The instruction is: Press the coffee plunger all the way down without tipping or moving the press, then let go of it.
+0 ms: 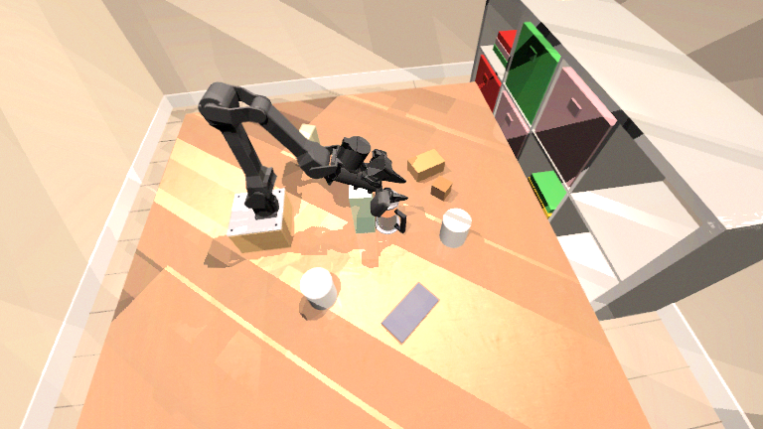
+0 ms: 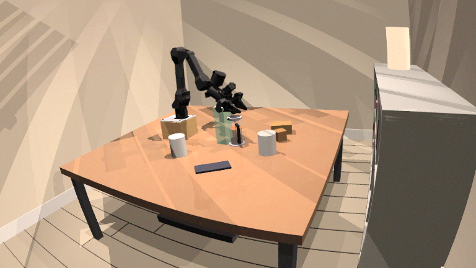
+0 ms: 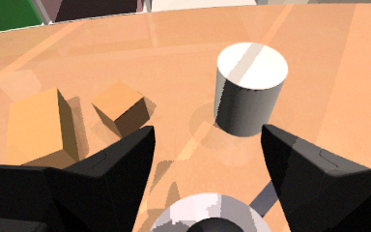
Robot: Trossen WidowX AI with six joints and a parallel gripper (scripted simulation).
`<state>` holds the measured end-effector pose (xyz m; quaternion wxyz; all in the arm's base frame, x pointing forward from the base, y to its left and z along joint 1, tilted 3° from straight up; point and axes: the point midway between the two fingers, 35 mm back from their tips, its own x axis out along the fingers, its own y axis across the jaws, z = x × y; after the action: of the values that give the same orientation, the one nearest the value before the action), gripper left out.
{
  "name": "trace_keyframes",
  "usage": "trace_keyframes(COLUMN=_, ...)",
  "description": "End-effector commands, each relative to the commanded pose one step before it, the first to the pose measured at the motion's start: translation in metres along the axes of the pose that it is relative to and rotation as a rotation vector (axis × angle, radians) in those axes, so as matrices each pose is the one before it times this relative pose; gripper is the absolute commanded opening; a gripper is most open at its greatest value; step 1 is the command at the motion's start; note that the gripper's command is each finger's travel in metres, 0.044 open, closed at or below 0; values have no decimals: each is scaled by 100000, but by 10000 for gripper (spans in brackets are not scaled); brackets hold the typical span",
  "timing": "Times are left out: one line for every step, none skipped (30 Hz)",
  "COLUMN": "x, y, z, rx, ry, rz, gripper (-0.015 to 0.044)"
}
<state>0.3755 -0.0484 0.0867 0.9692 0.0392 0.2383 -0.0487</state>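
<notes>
The coffee press [image 1: 385,223] [image 2: 236,136] stands upright on the table, with its black handle toward the right in the top view. Its shiny round lid [image 3: 203,205] shows at the bottom of the wrist view. The black plunger knob [image 3: 214,226] appears over the lid's middle, cut off by the frame edge; any gap between knob and lid cannot be told. My gripper [image 1: 404,189] [image 2: 243,110] [image 3: 208,133] is open, with nothing between its fingertips. It is just above the press, and in the top view a finger hides part of the press top.
A translucent green box [image 1: 365,222] [image 2: 220,129] stands close beside the press. One pale cylinder [image 1: 455,228] [image 2: 267,144] [image 3: 246,106] is right of the press, another [image 1: 318,289] [image 2: 178,146] front left. Two wooden blocks [image 1: 425,166] [image 1: 441,189] lie behind right; a dark slab [image 1: 410,312] [image 2: 212,167] lies in front.
</notes>
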Motion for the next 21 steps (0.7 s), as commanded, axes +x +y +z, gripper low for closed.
trace_keyframes(x=-1, y=-9, z=-44, rx=2, ry=149, rz=-42, gripper=357)
trace_keyframes(x=0, y=0, z=0, rx=0, ry=0, rz=0, gripper=383)
trace_keyframes(x=0, y=0, z=0, rx=0, ry=0, rz=0, gripper=409)
trace_keyframes(x=0, y=0, z=0, rx=0, ry=0, rz=0, gripper=436)
trace_keyframes(x=0, y=0, z=0, rx=0, ry=0, rz=0, gripper=440)
trace_keyframes(x=0, y=0, z=0, rx=0, ry=0, rz=0, gripper=440)
trace_keyframes(x=0, y=0, z=0, rx=0, ry=0, rz=0, gripper=440)
trace_keyframes(x=-74, y=-2, z=236, rx=560, ry=-709, rz=98, gripper=440)
trace_keyframes(x=-136, y=-7, z=132, rx=1, ry=49, rz=-4, gripper=440)
trace_keyframes(x=-78, y=-26, z=297, rx=814, ry=-876, rz=249, gripper=440)
trace_keyframes(x=-130, y=-5, z=120, rx=-16, ry=65, rz=-10, gripper=440)
trace_keyframes(x=-247, y=-9, z=222, rx=-30, ry=123, rz=-18, gripper=440)
trace_keyframes(x=-339, y=-12, z=291, rx=-40, ry=165, rz=-24, gripper=440)
trace_keyframes(x=-448, y=-14, z=360, rx=-50, ry=213, rz=-30, gripper=440)
trace_keyframes(x=-578, y=-15, z=428, rx=-61, ry=266, rz=-36, gripper=440)
trace_keyframes(x=-721, y=6, z=476, rx=-20, ry=370, rz=32, gripper=440)
trace_keyframes(x=-846, y=-14, z=505, rx=-85, ry=355, rz=-58, gripper=440)
trace_keyframes(x=-908, y=-1, z=470, rx=-151, ry=394, rz=-66, gripper=440)
trace_keyframes(x=-957, y=-6, z=428, rx=-62, ry=370, rz=-55, gripper=440)
trace_keyframes(x=-995, y=0, z=363, rx=-59, ry=376, rz=-53, gripper=440)
trace_keyframes(x=-845, y=4, z=229, rx=-46, ry=318, rz=-43, gripper=440)
